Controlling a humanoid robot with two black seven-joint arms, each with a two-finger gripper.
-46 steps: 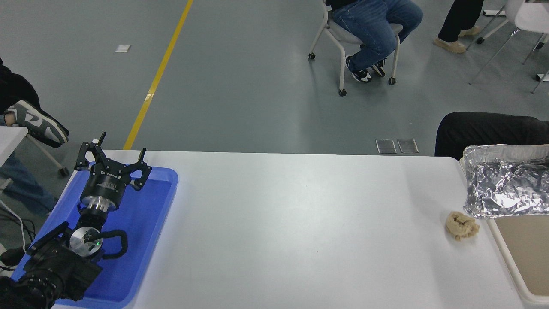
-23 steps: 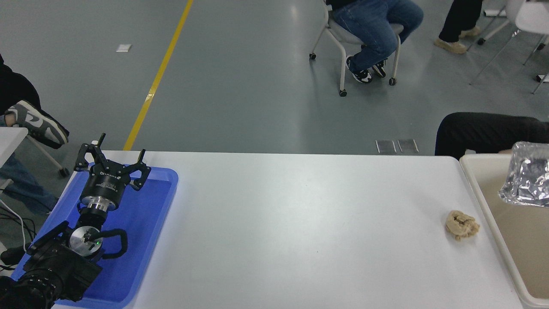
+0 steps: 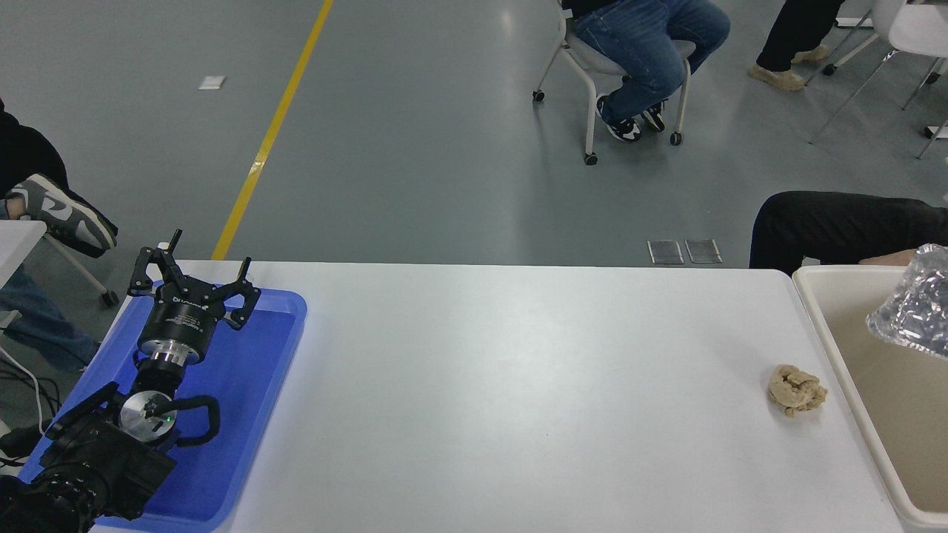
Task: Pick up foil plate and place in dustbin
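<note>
The foil plate [image 3: 917, 305], crinkled silver, shows only in part at the picture's right edge. It hangs tilted over the inside of the cream dustbin [image 3: 829, 272], which stands at the table's right end. Whatever holds the plate is outside the picture, and my right gripper does not show. Over the blue tray at the lower left, my left gripper [image 3: 211, 249] is parked and open, holding nothing.
A crumpled tan paper wad [image 3: 796, 390] lies on the white table [image 3: 518, 385] just left of the dustbin. The blue tray [image 3: 252, 385] fills the table's left end. A person's black-trousered leg [image 3: 837, 226] and hand rest behind the dustbin; others sit further back.
The foil plate has travelled right from the dustbin's far-left rim to over its inside, now mostly past the picture's edge. The left arm has not moved.
</note>
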